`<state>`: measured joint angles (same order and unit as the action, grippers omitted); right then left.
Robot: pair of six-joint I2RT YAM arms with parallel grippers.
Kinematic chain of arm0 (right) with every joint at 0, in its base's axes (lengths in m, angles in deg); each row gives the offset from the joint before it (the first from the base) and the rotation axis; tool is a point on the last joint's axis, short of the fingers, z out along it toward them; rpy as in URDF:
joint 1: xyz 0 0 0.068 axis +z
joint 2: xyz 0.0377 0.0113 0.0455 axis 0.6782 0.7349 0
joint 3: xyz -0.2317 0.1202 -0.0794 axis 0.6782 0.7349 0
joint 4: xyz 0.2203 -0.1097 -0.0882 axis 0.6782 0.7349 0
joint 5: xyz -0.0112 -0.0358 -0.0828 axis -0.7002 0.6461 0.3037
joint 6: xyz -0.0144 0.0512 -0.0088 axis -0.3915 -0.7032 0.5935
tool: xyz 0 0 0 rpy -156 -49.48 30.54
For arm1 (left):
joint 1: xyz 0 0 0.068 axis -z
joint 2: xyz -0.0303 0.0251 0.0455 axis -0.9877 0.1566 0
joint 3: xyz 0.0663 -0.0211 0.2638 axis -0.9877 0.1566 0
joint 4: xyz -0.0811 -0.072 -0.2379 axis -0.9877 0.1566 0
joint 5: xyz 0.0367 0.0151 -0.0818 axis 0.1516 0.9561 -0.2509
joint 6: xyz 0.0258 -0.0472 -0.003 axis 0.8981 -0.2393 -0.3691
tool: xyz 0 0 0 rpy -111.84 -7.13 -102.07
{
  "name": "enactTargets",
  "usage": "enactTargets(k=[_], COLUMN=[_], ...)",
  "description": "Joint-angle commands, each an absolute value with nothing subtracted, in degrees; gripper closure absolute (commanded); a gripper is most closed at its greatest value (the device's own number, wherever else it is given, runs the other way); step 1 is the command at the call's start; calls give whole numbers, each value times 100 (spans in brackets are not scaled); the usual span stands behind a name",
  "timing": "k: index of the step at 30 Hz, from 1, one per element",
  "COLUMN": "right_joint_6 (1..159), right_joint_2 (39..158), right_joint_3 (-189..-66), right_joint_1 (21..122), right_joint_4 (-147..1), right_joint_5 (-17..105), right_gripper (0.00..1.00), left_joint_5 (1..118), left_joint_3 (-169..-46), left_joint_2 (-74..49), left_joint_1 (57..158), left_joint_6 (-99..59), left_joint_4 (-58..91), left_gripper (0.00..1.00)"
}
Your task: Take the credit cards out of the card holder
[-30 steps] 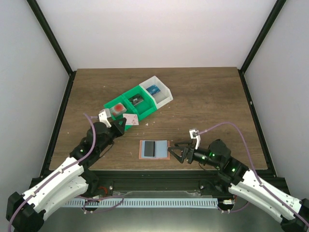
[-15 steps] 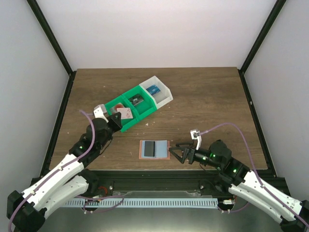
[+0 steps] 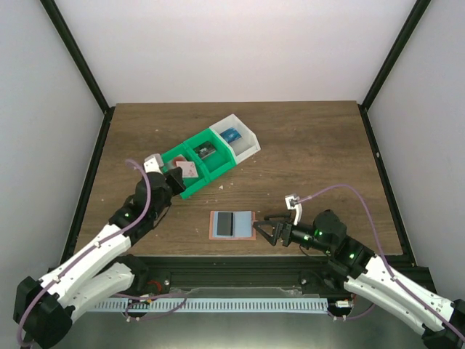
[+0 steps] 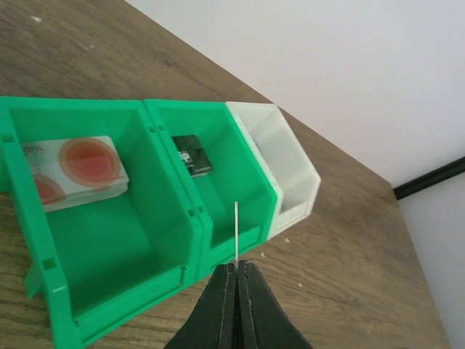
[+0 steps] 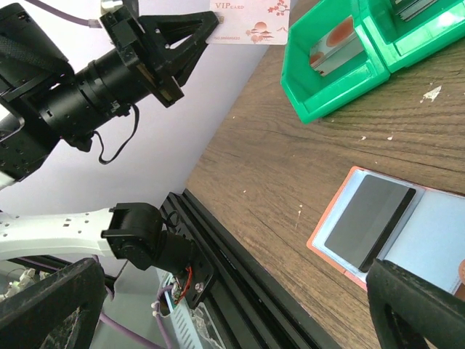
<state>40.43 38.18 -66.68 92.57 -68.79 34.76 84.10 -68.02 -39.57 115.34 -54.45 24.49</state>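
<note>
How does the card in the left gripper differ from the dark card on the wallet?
The held card in the left gripper is whitish with reddish print; the dark card is grey-black. The held card is up in the air by the green bin; the dark card lies flat on the wallet. Both are thin rectangles.

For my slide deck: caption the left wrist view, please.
Left gripper pinches a card edge-on above the green-and-white bin.
</note>
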Motion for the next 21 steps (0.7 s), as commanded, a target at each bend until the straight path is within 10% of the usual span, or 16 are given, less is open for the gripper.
enactTargets(k=[1, 21], right_joint_6=[4072, 4192], right_joint_2=[3797, 3712], right_joint_3=[-6677, -6758], right_joint_1=[9280, 9281], right_joint_4=[-7002, -6839], right_joint_5=[3524, 3582], right_gripper=[0, 0], left_joint_5=[8360, 8545], left_joint_3=[-6980, -7624], left_joint_2=[-3689, -1557], left_joint_1=[11274, 10630], left_joint_6=[-5393, -6502], left_joint_4=[2498, 2623], left_gripper=[100, 100])
